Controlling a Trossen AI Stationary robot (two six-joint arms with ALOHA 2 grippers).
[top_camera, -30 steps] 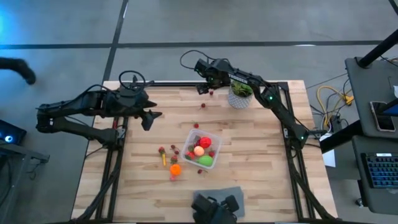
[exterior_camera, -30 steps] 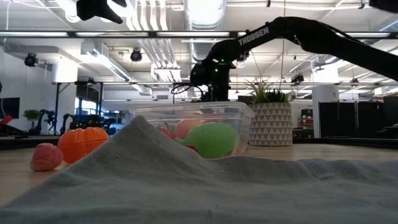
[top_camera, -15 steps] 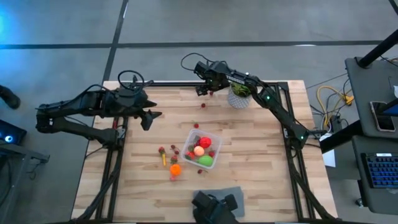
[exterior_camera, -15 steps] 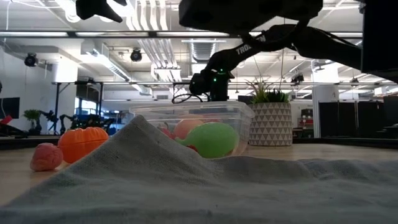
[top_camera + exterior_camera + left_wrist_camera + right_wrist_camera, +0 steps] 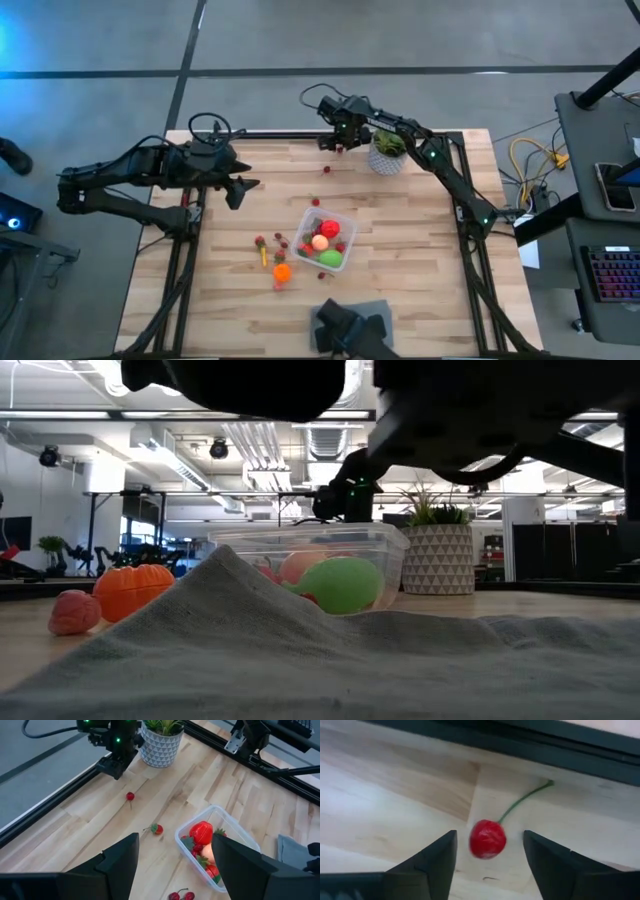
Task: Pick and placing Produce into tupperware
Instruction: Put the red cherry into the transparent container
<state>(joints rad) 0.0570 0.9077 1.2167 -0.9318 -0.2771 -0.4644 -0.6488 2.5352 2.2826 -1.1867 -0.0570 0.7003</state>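
A: Several pieces already sit in the tupperware (image 5: 325, 241), mid-table: a red one, a peach one, a green one.

B: Left outside?

A: A strawberry (image 5: 157, 829), a pumpkin (image 5: 282, 272), cherries, other small bits. Roughly half done, I judge.

B: Grippers?

A: Right gripper (image 5: 487, 852), jaws spread, straddles a cherry (image 5: 487, 839) at the table's far edge, not yet pinching. Left gripper (image 5: 175, 862) hovers spread, holding nothing.
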